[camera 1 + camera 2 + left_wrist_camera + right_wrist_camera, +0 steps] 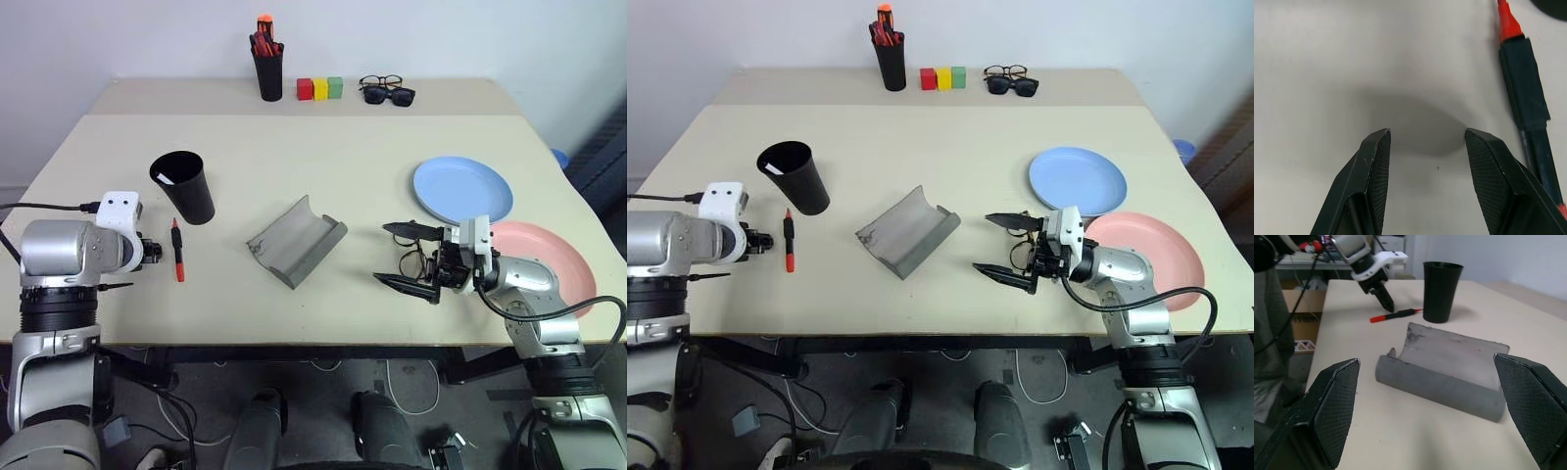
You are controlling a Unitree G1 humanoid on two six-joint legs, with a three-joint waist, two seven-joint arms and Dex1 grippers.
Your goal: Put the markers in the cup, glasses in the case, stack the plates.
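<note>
Head views: the red marker (pixel 177 251) is seen lying flat on the table (pixel 323 157), just beside the black cup (pixel 183 186); a white marker end is seen inside the cup. The grey case (pixel 295 240) lies open mid-table. The left gripper (pixel 761 241) is held beside the marker. The right gripper (pixel 406 257) is spread wide, empty, with the glasses (pixel 415 262) between its fingers on the table. The blue plate (pixel 462 189) and pink plate (pixel 549 260) lie side by side, unstacked

Left wrist view: fingers (pixel 1374 166) are seen part-open over bare table, holding nothing, the marker alongside

Right wrist view: wide-set fingers (pixel 1332 406) face the case
</note>
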